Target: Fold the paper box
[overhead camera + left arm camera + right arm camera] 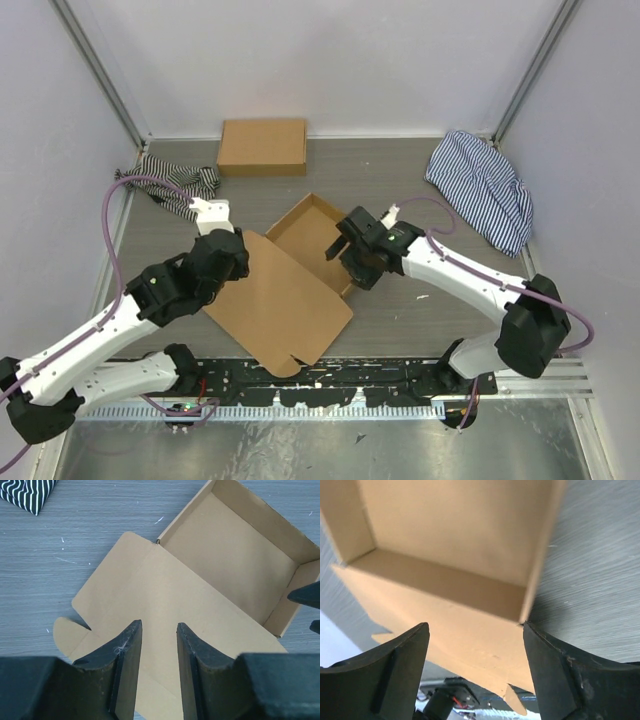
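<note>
The paper box point(285, 290) lies in the middle of the table as a brown cardboard mailer. Its shallow tray point(312, 232) stands with its walls up, and its lid panel lies flat toward the arms. My left gripper point(238, 262) hovers over the left edge of the lid panel. In the left wrist view this gripper point(159, 630) is open and empty above the lid panel point(165, 605). My right gripper point(338, 248) is over the tray's right side. In the right wrist view it point(476, 630) is wide open and empty, near a tray corner point(522, 617).
A second closed brown box point(262, 147) sits at the back wall. A striped cloth point(480, 190) lies at the back right and another point(180, 185) at the back left. White walls and metal posts enclose the table.
</note>
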Available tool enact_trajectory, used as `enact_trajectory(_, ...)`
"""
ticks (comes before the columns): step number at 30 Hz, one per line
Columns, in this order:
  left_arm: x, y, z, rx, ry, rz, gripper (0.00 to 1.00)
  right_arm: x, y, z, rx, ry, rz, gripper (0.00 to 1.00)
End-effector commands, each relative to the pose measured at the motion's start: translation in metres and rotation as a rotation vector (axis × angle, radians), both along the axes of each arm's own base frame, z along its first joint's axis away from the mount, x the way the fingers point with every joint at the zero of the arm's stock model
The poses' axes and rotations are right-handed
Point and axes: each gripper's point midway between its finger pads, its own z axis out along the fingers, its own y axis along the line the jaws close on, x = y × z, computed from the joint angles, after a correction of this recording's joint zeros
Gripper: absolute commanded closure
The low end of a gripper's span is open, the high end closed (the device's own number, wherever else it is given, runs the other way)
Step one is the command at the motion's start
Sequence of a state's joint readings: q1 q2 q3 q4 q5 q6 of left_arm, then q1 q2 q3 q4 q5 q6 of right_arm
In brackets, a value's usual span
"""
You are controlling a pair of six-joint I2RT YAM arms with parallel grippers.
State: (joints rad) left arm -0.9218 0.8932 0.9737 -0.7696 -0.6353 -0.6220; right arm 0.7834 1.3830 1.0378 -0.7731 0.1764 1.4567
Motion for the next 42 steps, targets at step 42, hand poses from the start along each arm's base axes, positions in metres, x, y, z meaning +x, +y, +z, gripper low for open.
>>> enact_trajectory(42, -0.03, 0.01, -0.044, -0.075, 0.06, -0.06, 0.62, 0.211, 0.012, -0.06, -0.403, -0.26, 1.035, 0.48)
